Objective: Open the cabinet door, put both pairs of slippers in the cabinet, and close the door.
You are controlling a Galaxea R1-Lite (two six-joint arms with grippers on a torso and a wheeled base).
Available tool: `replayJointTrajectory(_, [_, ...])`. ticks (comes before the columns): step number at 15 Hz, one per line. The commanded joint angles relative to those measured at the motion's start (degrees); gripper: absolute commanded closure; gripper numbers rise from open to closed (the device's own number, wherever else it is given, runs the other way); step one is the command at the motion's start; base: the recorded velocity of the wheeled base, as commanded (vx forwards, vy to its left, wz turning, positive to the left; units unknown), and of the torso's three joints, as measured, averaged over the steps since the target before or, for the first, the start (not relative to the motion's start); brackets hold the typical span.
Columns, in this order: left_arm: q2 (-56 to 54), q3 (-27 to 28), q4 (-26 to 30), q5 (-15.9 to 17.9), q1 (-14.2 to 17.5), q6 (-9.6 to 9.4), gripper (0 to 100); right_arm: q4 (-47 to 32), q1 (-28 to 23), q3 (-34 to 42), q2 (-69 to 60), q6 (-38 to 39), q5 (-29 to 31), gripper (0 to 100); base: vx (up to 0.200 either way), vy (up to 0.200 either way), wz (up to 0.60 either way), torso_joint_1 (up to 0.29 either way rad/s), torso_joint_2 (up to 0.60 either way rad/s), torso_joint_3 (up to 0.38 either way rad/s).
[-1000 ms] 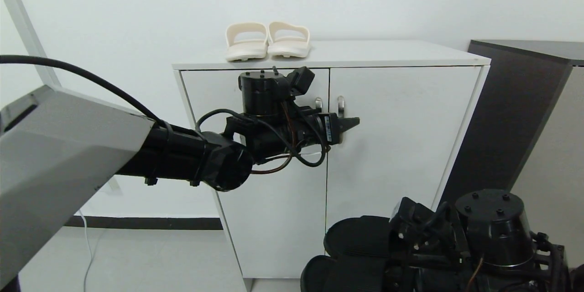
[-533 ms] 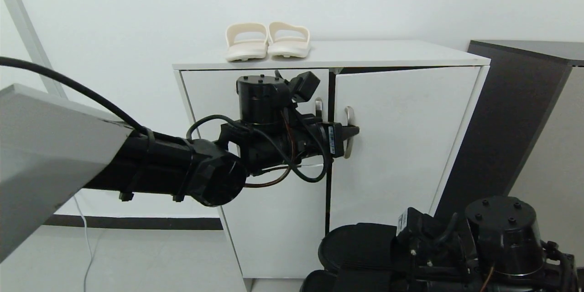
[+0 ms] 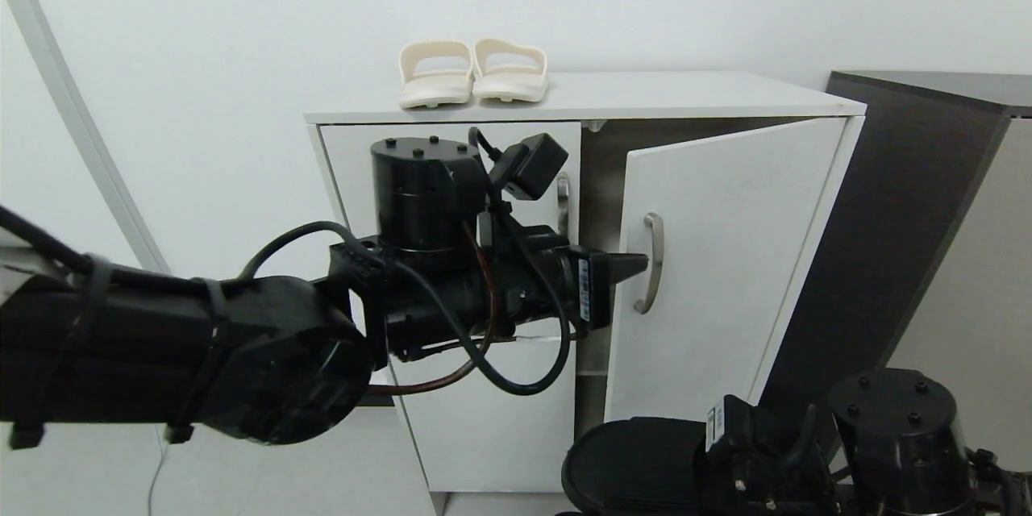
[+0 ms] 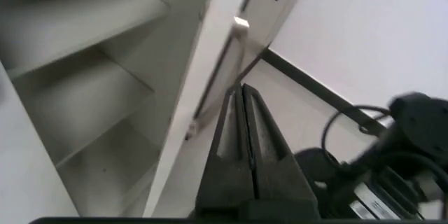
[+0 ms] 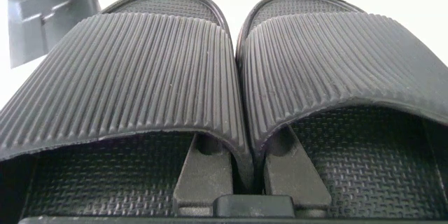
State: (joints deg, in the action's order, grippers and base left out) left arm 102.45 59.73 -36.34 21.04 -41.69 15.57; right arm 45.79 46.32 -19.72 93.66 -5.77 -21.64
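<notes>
The white cabinet (image 3: 709,101) has its right door (image 3: 726,274) swung partly open, showing a dark gap and, in the left wrist view, bare shelves (image 4: 84,84). My left gripper (image 3: 638,264) (image 4: 243,91) is shut with nothing between its fingers, its tip right against the right door's metal handle (image 3: 651,262). A beige pair of slippers (image 3: 473,72) stands on the cabinet top. Low at the right, my right gripper (image 5: 245,171) is shut on the black pair of slippers (image 3: 637,459) (image 5: 175,63), its fingers (image 5: 203,175) under both straps and pinching the inner sides together.
The left door (image 3: 484,419) stays closed, its handle (image 3: 562,193) just behind my left wrist. A tall dark grey unit (image 3: 911,210) stands directly right of the cabinet, close to the open door's hinge side. White wall behind, pale floor below.
The right door went from closed to partly open as my left gripper drew back toward me at its handle. My right arm sank a little with the black slippers.
</notes>
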Motion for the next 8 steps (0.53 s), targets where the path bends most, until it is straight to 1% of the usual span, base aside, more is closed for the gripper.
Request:
replayJointTrajectory(1, [-4.8,-3.2,0.0,0.1,-0.1,0.25,100,0.0,0.9,0.7,-0.6,0.0,0.0,100,0.000,0.000,0.00,0.000,0.00,0.000])
replayJointTrajectory(3, [-5.8,-5.2,0.0,0.2,0.8,0.69,100,-0.1,1.2,1.6,-0.5,-1.4,0.0,100,0.000,0.000,0.00,0.000,0.00,0.000])
replayJointTrajectory(5, [-5.3,-4.9,0.0,0.6,2.0,2.45,100,-0.1,1.3,1.8,-0.4,-2.2,0.0,100,0.000,0.000,0.00,0.000,0.00,0.000])
replayJointTrajectory(6, [-3.3,-3.7,-0.7,1.4,2.2,5.00,100,-0.1,1.3,1.9,-0.4,-2.3,0.0,100,0.000,0.000,0.00,0.000,0.00,0.000])
replayJointTrajectory(7, [-0.8,-1.9,-2.9,1.4,2.3,6.32,100,-0.1,1.3,2.1,-0.4,-2.3,-0.1,100,0.000,0.000,0.00,0.000,0.00,0.000])
replayJointTrajectory(8, [2.1,0.1,-5.1,1.1,2.3,6.93,100,-0.1,1.4,2.1,-0.3,-2.5,-0.1,100,0.000,0.000,0.00,0.000,0.00,0.000])
